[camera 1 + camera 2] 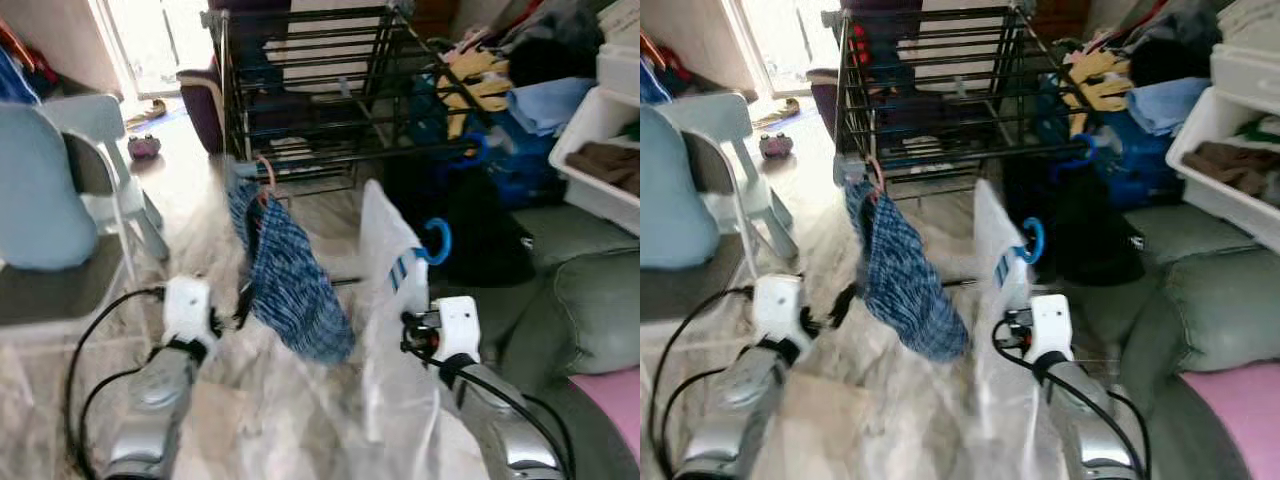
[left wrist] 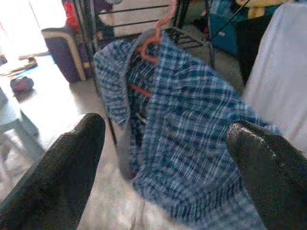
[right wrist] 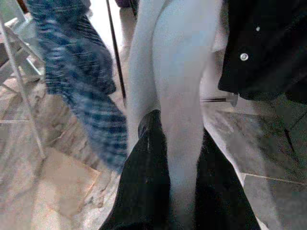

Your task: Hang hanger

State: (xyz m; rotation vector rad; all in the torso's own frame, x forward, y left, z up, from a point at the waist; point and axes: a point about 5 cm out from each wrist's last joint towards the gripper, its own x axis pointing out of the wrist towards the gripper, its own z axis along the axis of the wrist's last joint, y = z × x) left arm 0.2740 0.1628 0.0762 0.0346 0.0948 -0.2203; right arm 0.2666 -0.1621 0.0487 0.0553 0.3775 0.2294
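Hangers here number at least three. A pink hanger (image 1: 264, 178) carrying a blue plaid shirt (image 1: 285, 270) already hooks on the low front bar of the black drying rack (image 1: 320, 90), at about 11 o'clock from the picture's centre. The left pincer (image 1: 240, 308) sits just beside that shirt's lower edge, its fingers (image 2: 62, 167) spread wide with the cloth between them but not pinched, so that piece looks done or nearly so.

What is left, as I judge it, is the blue hanger (image 1: 438, 241) at about 2 o'clock, carrying a white garment (image 1: 390, 300). The right pincer (image 3: 177, 191) is clamped on the white cloth low down, and the blue hook is still well short of the rack's bar.

Around the rack: a pale chair (image 1: 90, 190) at 9 o'clock, a green sofa (image 1: 590, 310) at 4 o'clock, a white bin (image 1: 600, 160) of clothes at 2 o'clock, and a dark garment (image 1: 480, 230) hanging just behind the blue hook, which could crowd the bar where it must land.
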